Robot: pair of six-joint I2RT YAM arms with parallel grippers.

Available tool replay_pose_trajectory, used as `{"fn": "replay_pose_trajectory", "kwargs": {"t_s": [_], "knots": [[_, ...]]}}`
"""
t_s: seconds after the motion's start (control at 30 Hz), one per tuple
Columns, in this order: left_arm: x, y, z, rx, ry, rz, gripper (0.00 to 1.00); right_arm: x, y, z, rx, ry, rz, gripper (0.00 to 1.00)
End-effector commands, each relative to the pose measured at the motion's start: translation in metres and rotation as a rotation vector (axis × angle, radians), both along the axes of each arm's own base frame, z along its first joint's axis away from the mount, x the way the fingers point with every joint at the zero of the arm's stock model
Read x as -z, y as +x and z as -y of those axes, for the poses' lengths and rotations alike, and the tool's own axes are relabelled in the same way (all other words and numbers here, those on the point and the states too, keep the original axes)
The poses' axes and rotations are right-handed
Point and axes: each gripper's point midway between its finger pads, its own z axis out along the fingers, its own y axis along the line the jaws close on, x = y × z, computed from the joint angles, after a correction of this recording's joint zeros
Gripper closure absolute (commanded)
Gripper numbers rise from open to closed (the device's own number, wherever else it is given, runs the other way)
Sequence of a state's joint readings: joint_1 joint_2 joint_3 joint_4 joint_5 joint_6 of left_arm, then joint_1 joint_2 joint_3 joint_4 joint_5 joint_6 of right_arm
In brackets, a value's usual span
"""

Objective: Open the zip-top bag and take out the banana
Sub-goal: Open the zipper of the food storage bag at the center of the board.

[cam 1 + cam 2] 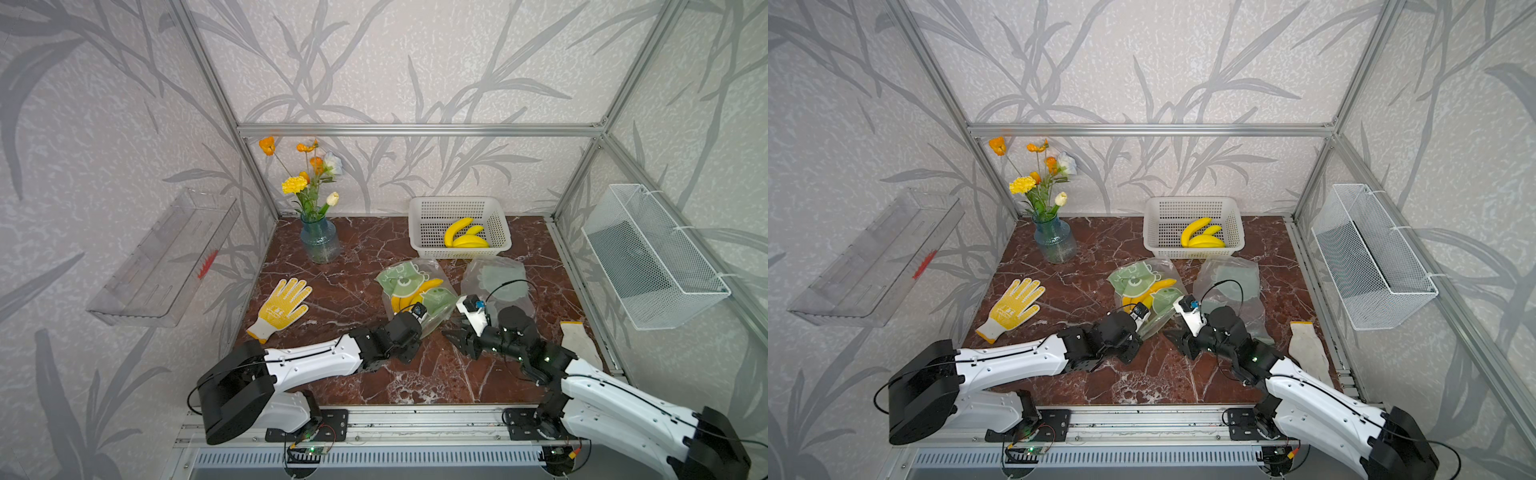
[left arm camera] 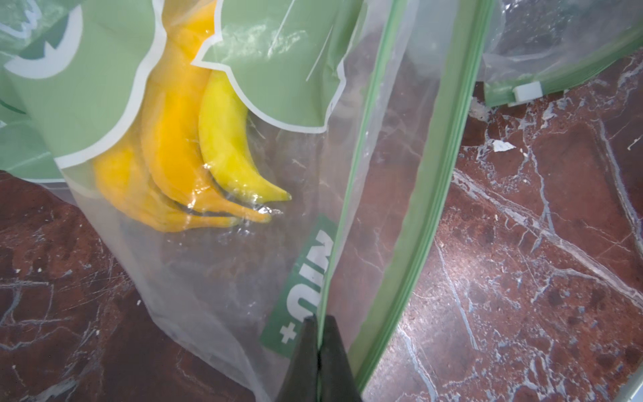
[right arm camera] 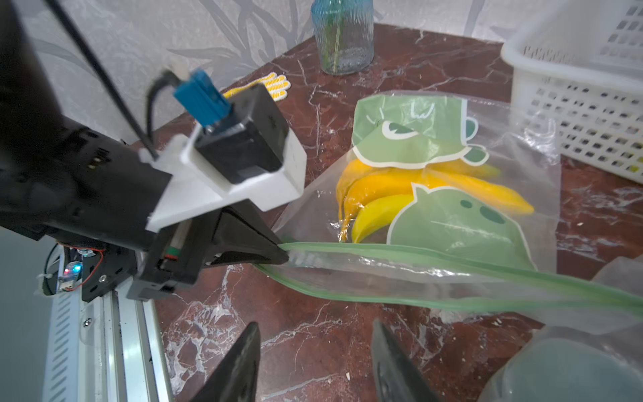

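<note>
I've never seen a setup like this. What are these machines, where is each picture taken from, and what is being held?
Two robot arms work over a marble-patterned table. Two pictures look down from above; two come from cameras on the arms' wrists. The left end effector is shut on the green zip edge of a zip-top bag holding a banana bunch. The right end effector is open and empty. Also there: a basket of bananas, a flower vase, a yellow glove, another bag.
</note>
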State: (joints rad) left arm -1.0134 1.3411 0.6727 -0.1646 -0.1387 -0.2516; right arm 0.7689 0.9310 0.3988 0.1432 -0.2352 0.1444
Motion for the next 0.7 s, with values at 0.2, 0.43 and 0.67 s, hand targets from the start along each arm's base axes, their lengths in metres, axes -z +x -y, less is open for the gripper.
{"fn": "replay_pose_trajectory", "kwargs": {"t_s": [0.2, 0.43, 0.67], "knots": [[-0.015, 0.0, 0.001, -0.009, -0.022, 0.051, 1.0, 0.008, 0.02, -0.026, -0.009, -0.003, 0.04, 0.52], [-0.011, -0.001, 0.002, 0.003, -0.012, 0.041, 1.0, -0.002, 0.014, -0.032, -0.034, 0.024, 0.073, 0.53], [-0.008, -0.002, 0.005, 0.012, -0.01, 0.034, 1.0, -0.007, 0.012, -0.03, -0.038, 0.01, 0.086, 0.53]]}}
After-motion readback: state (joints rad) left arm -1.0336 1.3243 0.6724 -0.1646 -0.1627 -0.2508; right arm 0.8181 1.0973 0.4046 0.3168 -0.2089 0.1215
